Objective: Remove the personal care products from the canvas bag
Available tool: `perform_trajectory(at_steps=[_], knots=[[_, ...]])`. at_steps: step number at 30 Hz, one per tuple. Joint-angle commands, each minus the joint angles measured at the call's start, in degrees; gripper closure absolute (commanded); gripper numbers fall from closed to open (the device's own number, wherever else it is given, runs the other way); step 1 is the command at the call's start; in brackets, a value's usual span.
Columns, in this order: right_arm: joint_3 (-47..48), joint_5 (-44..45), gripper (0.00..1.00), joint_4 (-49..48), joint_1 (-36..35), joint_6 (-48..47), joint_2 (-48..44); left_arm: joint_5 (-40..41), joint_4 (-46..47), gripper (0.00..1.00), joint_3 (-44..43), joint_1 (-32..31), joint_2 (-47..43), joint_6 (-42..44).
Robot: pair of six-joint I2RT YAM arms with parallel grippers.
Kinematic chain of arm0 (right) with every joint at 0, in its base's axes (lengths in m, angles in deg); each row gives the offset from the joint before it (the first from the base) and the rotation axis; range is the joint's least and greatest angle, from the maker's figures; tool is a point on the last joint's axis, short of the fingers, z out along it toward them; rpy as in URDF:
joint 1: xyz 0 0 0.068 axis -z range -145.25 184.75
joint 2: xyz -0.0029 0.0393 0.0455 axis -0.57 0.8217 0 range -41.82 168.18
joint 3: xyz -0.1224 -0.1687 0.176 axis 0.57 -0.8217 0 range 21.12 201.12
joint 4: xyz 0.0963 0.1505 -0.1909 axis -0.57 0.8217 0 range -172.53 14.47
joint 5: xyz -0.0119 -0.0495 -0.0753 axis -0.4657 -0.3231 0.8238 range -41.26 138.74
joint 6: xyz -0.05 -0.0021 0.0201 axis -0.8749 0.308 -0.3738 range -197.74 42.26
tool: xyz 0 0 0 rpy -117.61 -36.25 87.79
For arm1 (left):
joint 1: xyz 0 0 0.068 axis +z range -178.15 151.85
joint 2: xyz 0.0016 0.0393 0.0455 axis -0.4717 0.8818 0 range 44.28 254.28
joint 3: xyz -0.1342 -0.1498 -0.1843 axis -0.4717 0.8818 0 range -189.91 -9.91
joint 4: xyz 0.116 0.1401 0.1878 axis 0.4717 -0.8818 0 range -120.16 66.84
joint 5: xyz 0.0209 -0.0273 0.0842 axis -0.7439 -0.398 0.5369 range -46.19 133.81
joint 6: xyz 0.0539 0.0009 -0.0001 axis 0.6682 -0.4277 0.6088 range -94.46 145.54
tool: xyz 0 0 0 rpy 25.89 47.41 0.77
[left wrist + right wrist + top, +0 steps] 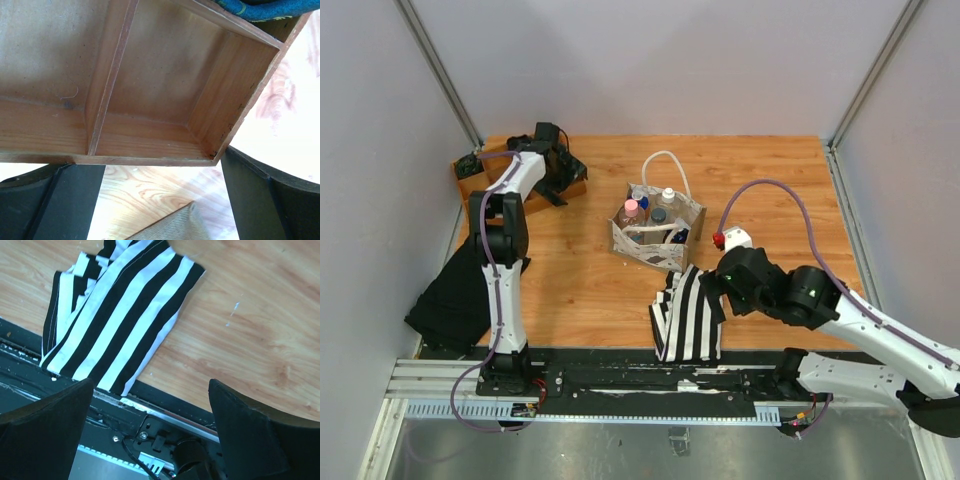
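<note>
The canvas bag point(655, 235) stands upright mid-table, its white rope handle point(665, 160) looped behind it. Several bottles stand inside: one with a pink cap point(631, 207), one with a white cap point(668, 195), one with a blue cap point(642, 203). My left gripper point(560, 165) is open and empty over the wooden tray, far left of the bag; in the left wrist view point(162, 200) its fingers straddle table and a grey cloth corner. My right gripper point(728, 280) is open and empty, near the front edge, right of the striped cloth; the right wrist view point(150, 425) shows nothing between its jaws.
The wooden compartment tray point(485, 185) sits at the back left; one compartment holds a blue patterned cloth item. A striped cloth point(688, 315) point(120, 325) lies at the front, a black cloth point(460, 290) front left. A grey cloth corner point(175, 225) shows under the left gripper.
</note>
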Motion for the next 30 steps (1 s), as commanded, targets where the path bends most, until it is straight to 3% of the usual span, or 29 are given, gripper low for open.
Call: perform_trajectory(at_steps=[1,4,15,20,25,30], knots=[[-3.4,-5.7,0.02,-2.86,-0.76,5.23,0.11,12.56,3.23,0.0,-9.95,7.18,3.57,2.05],[-7.22,-8.06,0.01,-5.86,-0.71,7.53,-0.53,10.2,2.79,0.01,-10.56,6.25,3.51,2.07],[-17.76,-18.26,0.01,-22.19,-0.78,10.71,3.5,7.3,8.92,0.0,9.2,-0.35,-16.23,1.97],[-20.52,-22.81,0.01,-32.76,-0.78,9.79,10.06,9.34,8.62,0.0,8.96,-5.49,-21.64,4.25],[-21.32,-23.09,0.01,-38.76,-0.4,8.24,19.73,4.9,6.48,0.0,7.5,-6.91,-22.9,5.11],[-21.51,-19.97,0.02,-38.66,2.02,10.92,25.67,4.2,7.48,0.0,10.32,-7.26,-26.93,5.58]])
